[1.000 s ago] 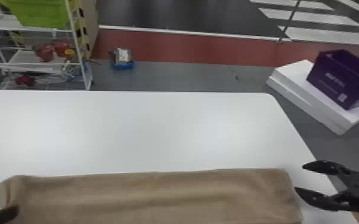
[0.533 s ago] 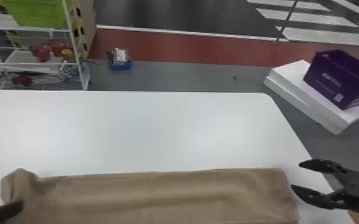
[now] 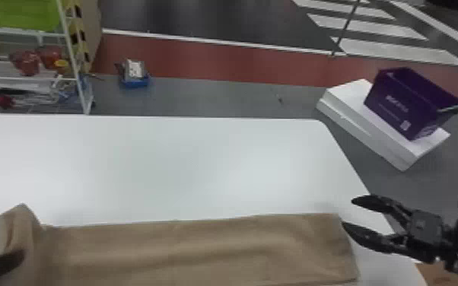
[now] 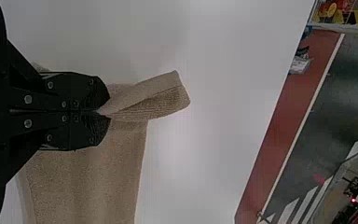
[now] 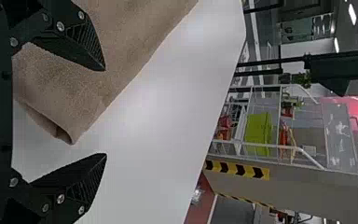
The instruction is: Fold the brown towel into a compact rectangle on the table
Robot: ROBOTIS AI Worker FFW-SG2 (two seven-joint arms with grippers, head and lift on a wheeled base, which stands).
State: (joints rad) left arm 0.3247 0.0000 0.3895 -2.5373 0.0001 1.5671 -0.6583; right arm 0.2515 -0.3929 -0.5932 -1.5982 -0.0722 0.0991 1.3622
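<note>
In the head view, we see 1 dark finger of our left gripper (image 3: 11,262) by the bunched-up end of the brown towel (image 3: 201,251), at 8 o'clock. The left wrist view shows us more: 2 fingers of the left gripper (image 4: 104,112) pinch the towel, and a bent flap pokes past them. Our right gripper (image 3: 355,213) is at 4 o'clock in the head view, wide open by the towel's other end. The right wrist view shows us the cloth layers at that end's corner.

The towel lies at 6 o'clock on the white table (image 3: 186,163). It is a long strip, pointing from 9 to 3 o'clock. Our left gripper covers a bit of it.

Past the table, we see a rack (image 3: 78,72) with a green bin (image 3: 23,13) at 10 o'clock, and a purple box (image 3: 399,106) between 2 and 3 o'clock.
</note>
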